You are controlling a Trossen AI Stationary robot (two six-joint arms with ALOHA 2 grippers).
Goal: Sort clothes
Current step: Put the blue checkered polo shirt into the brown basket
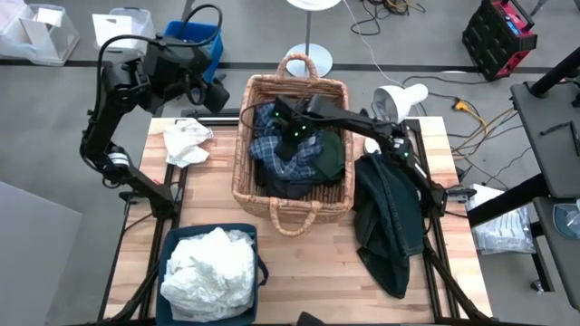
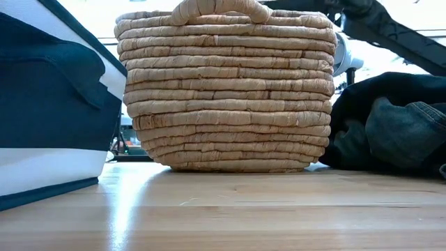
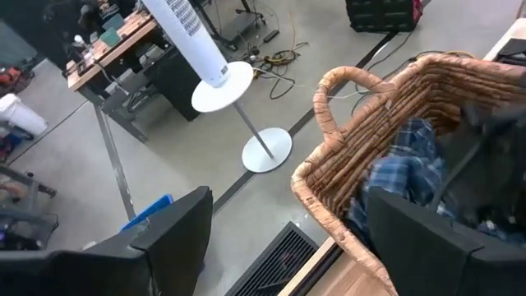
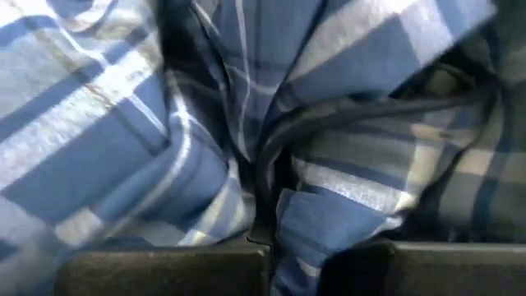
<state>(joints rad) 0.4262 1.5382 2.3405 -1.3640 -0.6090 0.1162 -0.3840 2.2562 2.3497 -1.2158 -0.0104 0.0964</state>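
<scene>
right tool: pinching plaid shirt in basket | left tool: spread, raised

The basket is coarse woven straw, its coils rough and matt. The table is pale wood, smooth, with a soft sheen. Inside the basket lies a plaid shirt of thin, soft woven cloth. Beside it, a dark garment looks like heavy denim with stitched seams. The white clothes are crumpled, matt cotton, heaped in a blue bin of stiff fabric.
</scene>
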